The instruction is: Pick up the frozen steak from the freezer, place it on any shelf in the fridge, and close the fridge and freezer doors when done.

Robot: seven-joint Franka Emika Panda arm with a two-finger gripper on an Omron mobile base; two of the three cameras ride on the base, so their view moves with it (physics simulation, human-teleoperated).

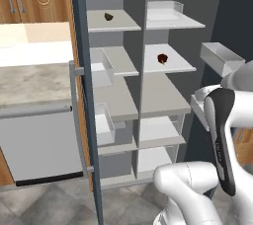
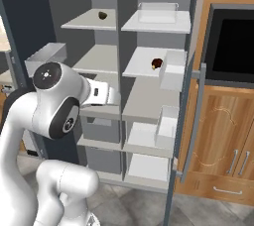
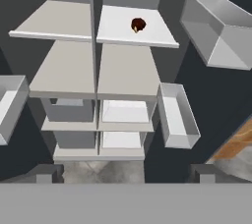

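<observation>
The frozen steak (image 1: 162, 59) (image 2: 157, 63) (image 3: 138, 24), a dark red-brown lump, lies on a plain light grey shelf (image 1: 177, 65) (image 3: 152, 35) in the fridge (image 1: 165, 101), the right half of the unit. The freezer (image 1: 114, 101) is the left half. Both doors stand wide open: the freezer door (image 1: 82, 95) is seen edge-on and the fridge door (image 2: 187, 121) swings out right. My gripper (image 3: 127, 173) is open and empty, back from the shelves and facing them, with the steak above centre in the hand view.
A dark olive-brown lump (image 1: 108, 17) (image 2: 102, 15) sits on the freezer's top shelf. White bins (image 3: 178, 115) (image 1: 221, 57) hang on the inner sides of both doors. A counter and dishwasher (image 1: 42, 145) lie left, a black oven (image 2: 232, 46) and wooden cabinets right.
</observation>
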